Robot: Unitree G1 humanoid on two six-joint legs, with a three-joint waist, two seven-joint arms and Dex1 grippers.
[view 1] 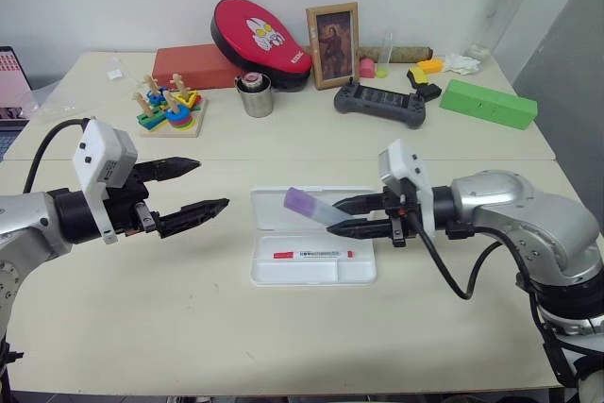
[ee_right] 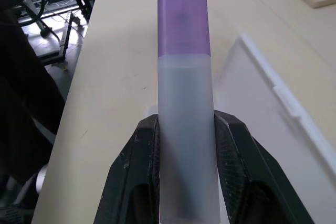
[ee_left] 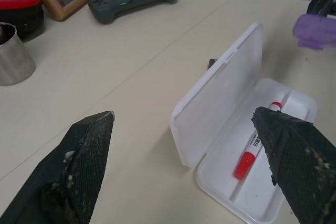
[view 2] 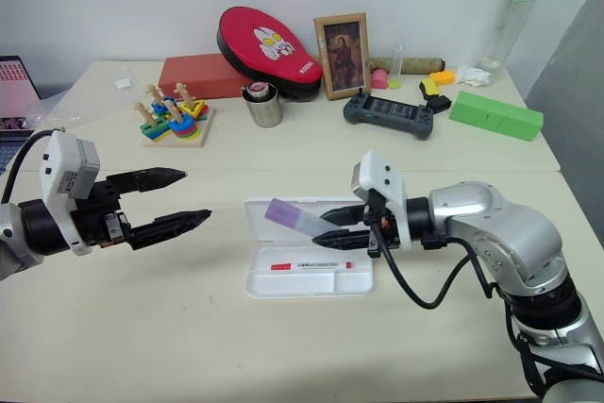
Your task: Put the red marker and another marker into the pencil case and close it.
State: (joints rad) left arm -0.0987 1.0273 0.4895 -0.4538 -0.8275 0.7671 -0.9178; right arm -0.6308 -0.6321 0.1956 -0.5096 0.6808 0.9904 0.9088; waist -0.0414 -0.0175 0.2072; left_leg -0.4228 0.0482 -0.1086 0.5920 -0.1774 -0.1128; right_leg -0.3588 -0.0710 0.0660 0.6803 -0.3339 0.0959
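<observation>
Flat white plastic pencil case (view 1: 267, 271) lying open, slim red-capped white marker (view 1: 312, 254) in its tray, right gripper (view 1: 347, 215) clamped on short translucent lilac marker (view 1: 314, 206) above the case, left gripper (view 1: 209, 185) left of the case, fingers apart, empty

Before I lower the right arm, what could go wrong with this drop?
The short translucent lilac marker with the purple cap, pinched in the right fingers, hangs above the tray of the flat white plastic pencil case; released here it may land on the lid or roll off. The slim red-capped white marker already lies in the tray's long back compartment, so the lilac one could jam the lid.
</observation>
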